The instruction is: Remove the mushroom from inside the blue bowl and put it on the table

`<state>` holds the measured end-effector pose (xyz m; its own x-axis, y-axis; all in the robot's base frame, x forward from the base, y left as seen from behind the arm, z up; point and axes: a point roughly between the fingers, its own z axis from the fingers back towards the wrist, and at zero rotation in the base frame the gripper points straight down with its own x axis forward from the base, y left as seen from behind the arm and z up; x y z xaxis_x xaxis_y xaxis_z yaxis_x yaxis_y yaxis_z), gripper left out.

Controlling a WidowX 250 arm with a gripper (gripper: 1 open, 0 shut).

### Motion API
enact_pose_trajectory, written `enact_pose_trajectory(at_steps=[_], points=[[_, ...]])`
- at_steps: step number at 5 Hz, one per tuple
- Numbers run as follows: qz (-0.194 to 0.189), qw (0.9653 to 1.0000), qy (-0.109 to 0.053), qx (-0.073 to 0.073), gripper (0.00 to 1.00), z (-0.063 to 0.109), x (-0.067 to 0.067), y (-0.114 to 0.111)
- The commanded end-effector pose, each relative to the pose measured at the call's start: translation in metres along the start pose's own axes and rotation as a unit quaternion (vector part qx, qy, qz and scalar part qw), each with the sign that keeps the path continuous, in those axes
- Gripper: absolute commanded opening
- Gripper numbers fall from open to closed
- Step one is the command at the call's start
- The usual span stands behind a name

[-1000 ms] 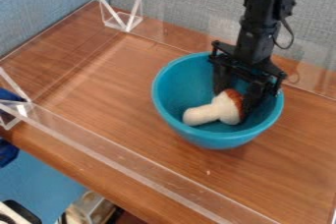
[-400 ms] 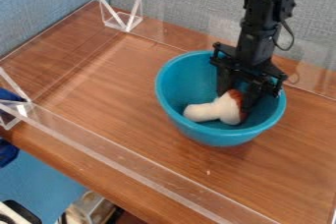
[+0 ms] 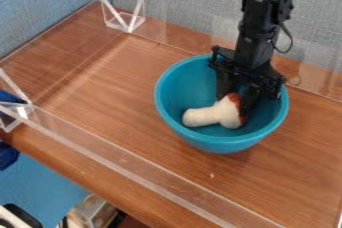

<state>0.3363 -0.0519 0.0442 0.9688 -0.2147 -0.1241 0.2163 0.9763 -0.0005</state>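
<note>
Mushroom lies on its side inside the bowl, cream stem pointing toward the near-left wall, reddish cap at the right, where the tool has come down on it; a second ago the fingers stood a little wider around the cap, and now they have drawn in to pinch it; the arm itself has shifted a little left and down, pointing straight down into the bowl. That closing suggests the grasp is just made and the lift has not begun, since the mushroom rests on the bowl's floor. The bowl sits as before on the surface, near its right side; bare wood to the left looks a fair place to set the mushroom down.
</note>
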Motion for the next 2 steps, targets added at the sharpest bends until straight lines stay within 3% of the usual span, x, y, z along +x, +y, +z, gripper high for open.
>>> enact_pose_trajectory(at_steps=[1,2], points=[[0.003,0.9998,-0.020,0.000,0.00,0.0098,0.0005,0.0054],[0.004,0.9998,-0.019,0.000,0.00,0.0079,-0.0009,0.0067]])
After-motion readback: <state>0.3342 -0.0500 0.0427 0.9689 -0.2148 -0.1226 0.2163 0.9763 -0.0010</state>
